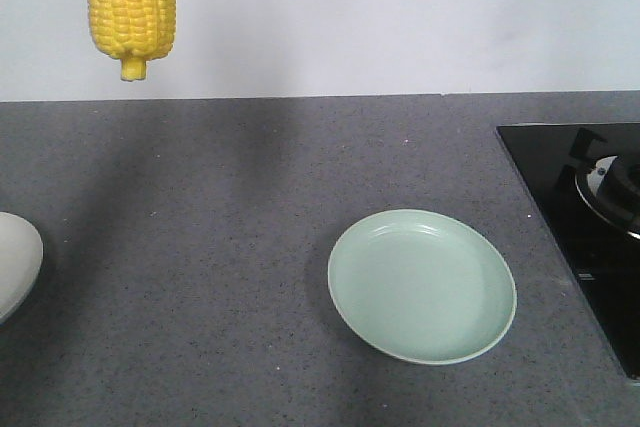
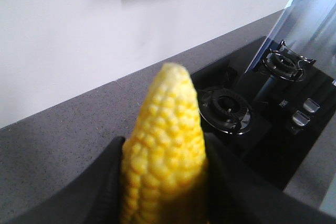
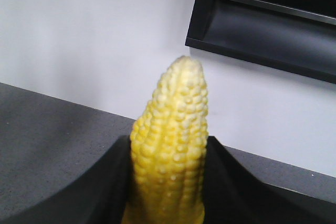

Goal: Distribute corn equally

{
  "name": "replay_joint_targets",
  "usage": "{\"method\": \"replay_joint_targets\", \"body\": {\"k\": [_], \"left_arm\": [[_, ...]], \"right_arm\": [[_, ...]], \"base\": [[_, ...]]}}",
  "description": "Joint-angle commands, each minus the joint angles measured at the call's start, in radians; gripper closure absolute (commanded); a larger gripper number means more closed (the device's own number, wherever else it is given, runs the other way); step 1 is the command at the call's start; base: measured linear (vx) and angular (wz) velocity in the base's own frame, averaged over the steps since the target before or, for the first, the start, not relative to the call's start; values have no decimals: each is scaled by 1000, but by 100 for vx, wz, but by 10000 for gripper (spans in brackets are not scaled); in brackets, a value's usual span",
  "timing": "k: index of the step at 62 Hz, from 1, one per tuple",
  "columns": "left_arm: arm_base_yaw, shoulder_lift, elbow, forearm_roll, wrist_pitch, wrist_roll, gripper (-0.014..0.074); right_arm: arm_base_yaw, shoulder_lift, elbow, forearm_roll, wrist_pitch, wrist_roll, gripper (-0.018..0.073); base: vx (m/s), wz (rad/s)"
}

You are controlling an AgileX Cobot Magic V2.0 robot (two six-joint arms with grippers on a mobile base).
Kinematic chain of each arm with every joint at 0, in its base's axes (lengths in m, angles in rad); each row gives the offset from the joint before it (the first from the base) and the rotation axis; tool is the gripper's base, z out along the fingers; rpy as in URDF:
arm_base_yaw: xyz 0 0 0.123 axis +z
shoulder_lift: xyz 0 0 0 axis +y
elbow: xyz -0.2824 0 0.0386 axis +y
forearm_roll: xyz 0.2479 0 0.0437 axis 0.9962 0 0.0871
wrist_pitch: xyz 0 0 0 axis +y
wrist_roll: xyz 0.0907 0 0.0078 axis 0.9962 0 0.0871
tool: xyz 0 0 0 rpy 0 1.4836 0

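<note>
Closest to the front camera is the pale green plate (image 1: 422, 285), sitting bare on the grey bench (image 1: 200, 247), with a white dish (image 1: 15, 262) poking in at the left edge. Off to the right there's a black stove (image 1: 585, 217). Further back, one cob (image 1: 131, 2) hangs stem down in front of the wall, well above the bench. On the wrist cams, the left gripper (image 2: 165, 182) is clamped around a cob (image 2: 165, 150), tip pointing away. The right gripper (image 3: 168, 182) is clamped on another cob (image 3: 170, 145). Can't really tell which of the two the front view shows.
</note>
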Motion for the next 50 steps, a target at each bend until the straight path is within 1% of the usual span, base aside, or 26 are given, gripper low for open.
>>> {"method": "replay_joint_targets", "body": {"k": [1,10,13,17,22,26,34,40,47,50], "left_arm": [[-2,-38,-22,-39,-37,-12,603],[-2,-38,-22,-39,-37,-12,603],[-2,-38,-22,-39,-37,-12,603],[-2,-38,-22,-39,-37,-12,603],[-2,-38,-22,-39,-37,-12,603],[-2,-38,-22,-39,-37,-12,603],[-2,-38,-22,-39,-37,-12,603],[-2,-38,-22,-39,-37,-12,603],[-2,-38,-22,-39,-37,-12,603],[-2,-38,-22,-39,-37,-12,603]], "right_arm": [[-6,1,-15,-3,-90,-5,564],[-6,5,-15,-3,-124,-4,564],[-6,10,-15,18,-146,-2,564],[-6,27,-15,81,-152,-5,564],[-6,71,-15,203,-136,-34,564],[-6,133,-15,319,-90,-100,564],[-6,298,-15,512,39,-220,564],[-6,429,-15,580,100,-248,564],[-4,575,-15,608,155,-250,564],[-3,636,-15,610,156,-255,564]], "base": [[0,0],[0,0],[0,0],[0,0],[0,0],[0,0],[0,0],[0,0],[0,0],[0,0]]}}
